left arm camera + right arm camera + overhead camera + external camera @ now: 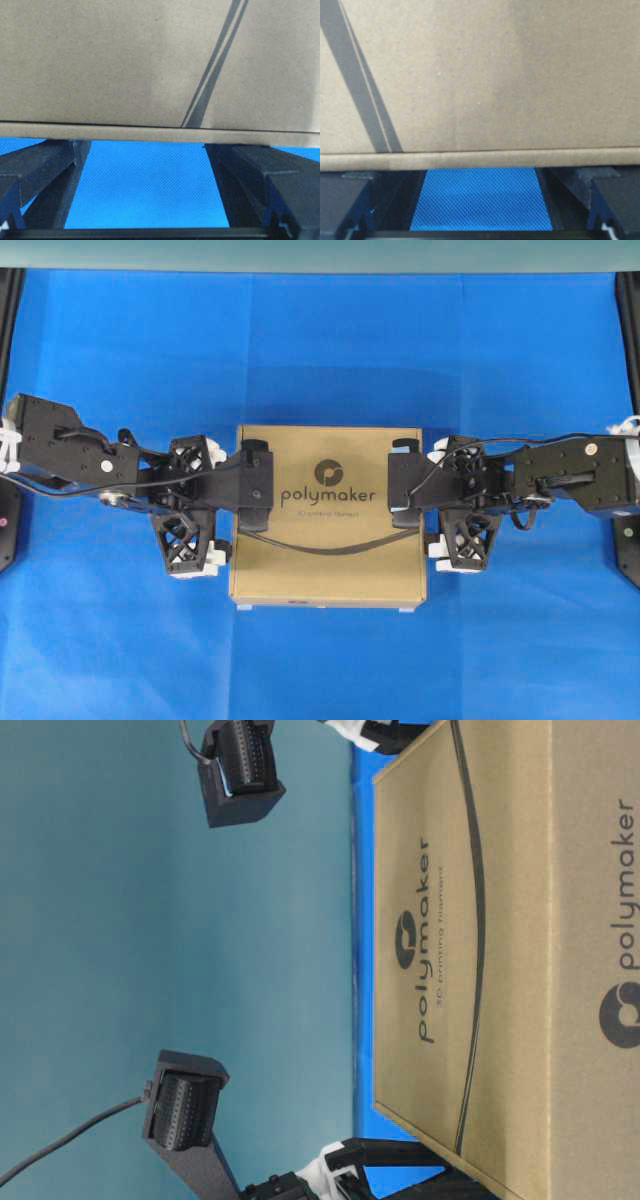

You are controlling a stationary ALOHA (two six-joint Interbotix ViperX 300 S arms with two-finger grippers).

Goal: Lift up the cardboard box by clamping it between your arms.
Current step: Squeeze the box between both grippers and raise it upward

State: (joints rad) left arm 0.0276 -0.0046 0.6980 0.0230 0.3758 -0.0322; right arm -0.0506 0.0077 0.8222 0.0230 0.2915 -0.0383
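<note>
Overhead: box (328, 540) flat on the blue cloth (320, 350), centred between the arms. Left gripper (238, 502) pressed to one side wall, right gripper (412, 495) to the opposite wall, roughly level with each other. Set so, most likely, to squeeze inward evenly and stop the box swinging when raised. Printed on the lid: "polymaker" in dark lower-case under a round logo, with a smaller line beneath too blurred to read here and a thin dark curve lower down.

Table level, turned on its side: lid and one side wall in view, with blue cloth along the lid's edge. Hard to judge from here whether resting or already clear of the cloth. Same "polymaker" wording and logo on the lid, and below it small print that seems to say "3D printing filament". Again "polymaker" with part of a logo on the side wall.

Left wrist: cardboard filling the upper picture and crossed by the dark curve. Fingers (47, 167) spread wide, tips against the box's lower edge, cloth showing between them. Nothing pinched; used as a broad pusher rather than a pincer.

Right wrist: same arrangement mirrored. Fingers (592, 192) wide apart at the box's edge, closed on nothing, cloth between. No writing in either wrist view.
</note>
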